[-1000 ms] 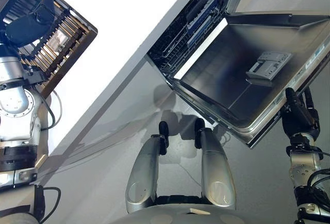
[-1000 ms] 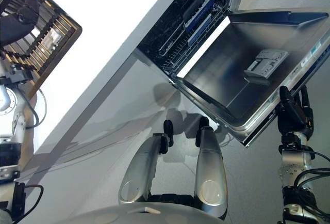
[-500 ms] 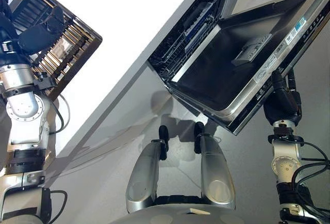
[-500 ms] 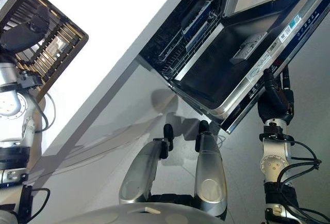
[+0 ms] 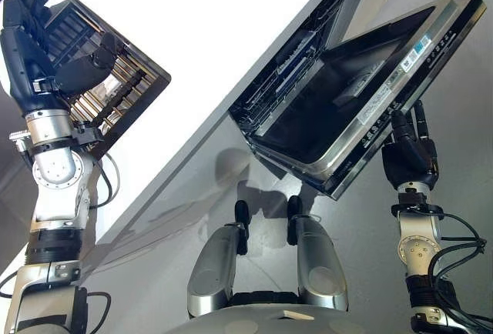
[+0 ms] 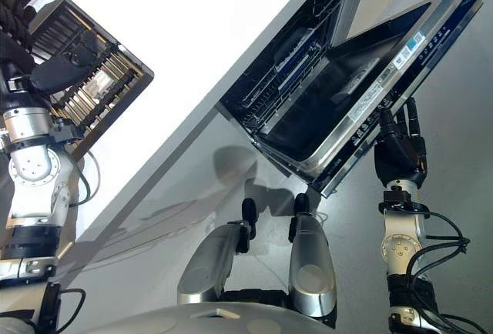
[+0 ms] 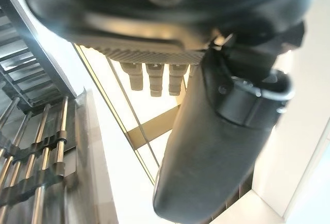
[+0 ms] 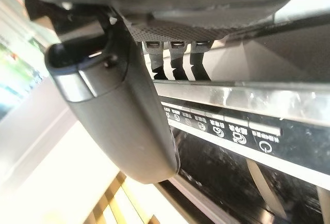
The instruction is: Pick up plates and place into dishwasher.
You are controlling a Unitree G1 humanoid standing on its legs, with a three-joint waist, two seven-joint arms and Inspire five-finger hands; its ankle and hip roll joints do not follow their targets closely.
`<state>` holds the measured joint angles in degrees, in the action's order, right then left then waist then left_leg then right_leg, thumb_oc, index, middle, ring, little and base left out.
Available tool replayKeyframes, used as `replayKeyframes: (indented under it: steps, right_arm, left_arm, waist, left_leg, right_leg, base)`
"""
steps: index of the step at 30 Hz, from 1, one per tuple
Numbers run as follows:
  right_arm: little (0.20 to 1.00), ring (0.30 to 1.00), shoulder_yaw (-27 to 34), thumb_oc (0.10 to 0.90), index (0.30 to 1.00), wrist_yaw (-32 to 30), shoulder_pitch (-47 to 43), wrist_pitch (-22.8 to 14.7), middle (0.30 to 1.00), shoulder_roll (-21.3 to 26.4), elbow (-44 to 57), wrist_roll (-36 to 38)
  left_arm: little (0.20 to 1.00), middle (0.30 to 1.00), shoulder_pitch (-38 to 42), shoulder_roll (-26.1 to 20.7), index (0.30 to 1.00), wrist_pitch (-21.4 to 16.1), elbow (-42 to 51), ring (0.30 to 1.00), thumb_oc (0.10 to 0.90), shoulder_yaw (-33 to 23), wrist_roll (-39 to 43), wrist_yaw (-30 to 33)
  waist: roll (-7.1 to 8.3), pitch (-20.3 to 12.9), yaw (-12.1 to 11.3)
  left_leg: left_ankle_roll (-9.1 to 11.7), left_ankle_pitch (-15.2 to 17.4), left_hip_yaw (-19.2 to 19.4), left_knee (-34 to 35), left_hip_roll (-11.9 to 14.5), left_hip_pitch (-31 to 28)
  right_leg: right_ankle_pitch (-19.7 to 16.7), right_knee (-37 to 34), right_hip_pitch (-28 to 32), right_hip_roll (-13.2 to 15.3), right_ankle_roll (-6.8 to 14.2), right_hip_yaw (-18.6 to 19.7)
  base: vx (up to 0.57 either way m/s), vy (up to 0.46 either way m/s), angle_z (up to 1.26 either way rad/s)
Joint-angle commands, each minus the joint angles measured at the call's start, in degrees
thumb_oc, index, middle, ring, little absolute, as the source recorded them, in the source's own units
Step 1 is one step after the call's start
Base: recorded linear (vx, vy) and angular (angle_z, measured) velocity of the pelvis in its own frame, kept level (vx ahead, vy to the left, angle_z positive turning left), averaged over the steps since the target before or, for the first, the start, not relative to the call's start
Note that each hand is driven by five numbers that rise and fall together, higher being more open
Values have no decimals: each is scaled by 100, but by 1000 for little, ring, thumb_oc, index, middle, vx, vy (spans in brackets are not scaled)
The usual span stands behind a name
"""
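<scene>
right hand (image 5: 410, 157) under the half-raised dishwasher door (image 5: 362, 99); no plates made out.

left eye view: the dishwasher's (image 5: 296, 61) dark wire racks are partly hidden behind the shiny steel-lined door, their contents hard to make out; the right hand's straight fingers press up against the door's outer edge. the left hand (image 5: 27, 38) is raised with straight fingers beside a dark-framed rack of metal bars (image 5: 108, 91) on the white counter (image 5: 208, 18).
left wrist view: fingers straight, thumb across the front, rack bars behind.
right wrist view: straight fingertips are at the steel edge beside the glossy control strip (image 8: 232, 131) with its row of small icons.
</scene>
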<state>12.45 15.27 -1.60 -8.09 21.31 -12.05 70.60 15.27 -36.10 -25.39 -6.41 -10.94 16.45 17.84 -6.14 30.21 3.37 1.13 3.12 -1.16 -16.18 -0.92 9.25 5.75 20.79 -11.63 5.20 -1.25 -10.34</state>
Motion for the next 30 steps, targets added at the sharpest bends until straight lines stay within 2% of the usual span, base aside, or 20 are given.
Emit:
replayKeyframes:
  steps: [1,4,7,12,16,17,19,20,23,27,30]
  right_arm:
    - [900,900,-1511,800,900,1719,-1313,687,900,-308,987,-476]
    - [900,900,-1675,800,900,2042,-1393,763,900,-350,1279,-520]
    - [900,900,-1859,800,900,1976,-1619,834,900,-454,1569,-554]
    - [900,900,-2144,800,900,1556,-1996,1012,900,-592,1712,-849]
    - [900,900,-2202,800,900,1037,-2102,895,900,-579,1592,-1003]
    - [900,900,-2154,800,900,782,-2106,760,900,-562,1496,-1055]
    - [900,900,-2132,800,900,674,-2085,676,900,-555,1466,-1098]
    - [900,900,-2028,800,900,352,-1995,435,900,-536,1371,-1155]
    - [900,900,-1817,800,900,67,-1790,84,900,-494,1340,-1400]
    - [900,900,-1427,800,900,-527,-1346,-776,900,-326,1442,-2437]
    - [900,900,-1075,800,900,-1266,-1094,-1416,900,-63,1579,-3392]
  left_arm:
    - [900,900,-254,-81,900,-522,408,900,800,-34,234,25]
    - [900,900,-330,-85,900,-485,423,900,800,-16,213,-3]
    - [900,900,-333,-64,900,-473,355,900,800,49,228,-67]
    - [900,900,-248,-62,900,-423,228,900,800,201,199,-259]
    - [900,900,-189,-100,900,-397,201,900,800,304,109,-372]
    - [900,900,-184,-116,900,-417,176,900,800,322,118,-468]
    - [900,900,-198,-115,900,-429,178,900,800,328,134,-521]
    - [900,900,-226,-114,900,-423,237,900,800,355,242,-662]
    - [900,900,-329,-48,900,-431,374,900,800,351,356,-801]
    - [900,900,-599,146,900,-525,670,900,800,297,557,-956]
    - [900,900,-732,294,900,-565,876,900,800,231,626,-961]
  waist:
    - [331,-517,-447]
    - [368,-604,-489]
    - [407,-735,-539]
    - [478,-1038,-670]
    - [526,-1175,-737]
    - [548,-1237,-753]
    - [555,-1261,-759]
    - [571,-1341,-765]
    - [592,-1427,-740]
    - [612,-1579,-633]
    - [619,-1671,-510]
  left_leg:
    - [-509,47,229,428,-506,-284]
    - [-513,14,177,582,-511,-441]
    - [-514,-22,108,786,-516,-613]
    - [-513,-70,41,1122,-525,-902]
    - [-522,-59,15,1211,-528,-1022]
    - [-528,-45,8,1246,-524,-1074]
    - [-533,-40,5,1261,-523,-1101]
    - [-544,-22,16,1320,-510,-1173]
    - [-550,-13,22,1407,-500,-1262]
    - [-546,-31,73,1609,-474,-1422]
    - [-523,-56,140,1756,-446,-1505]
  right_leg:
    - [-37,-389,316,-164,277,235]
    - [-82,-558,480,-177,312,209]
    - [-134,-772,660,-207,348,202]
    - [-181,-1122,1009,-248,385,122]
    - [-176,-1213,1157,-249,387,66]
    - [-167,-1236,1212,-253,386,50]
    - [-163,-1245,1241,-253,386,43]
    - [-153,-1271,1306,-254,392,14]
    - [-163,-1324,1372,-260,413,7]
    - [-224,-1462,1455,-295,462,51]
    - [-259,-1544,1476,-328,497,132]
  base:
    - [80,-14,10]
    - [84,-18,10]
    - [101,-16,4]
    - [104,7,8]
    - [77,17,14]
    - [76,28,10]
    - [41,29,9]
    - [24,35,4]
    - [12,46,6]
    - [-19,65,4]
    - [-58,71,4]
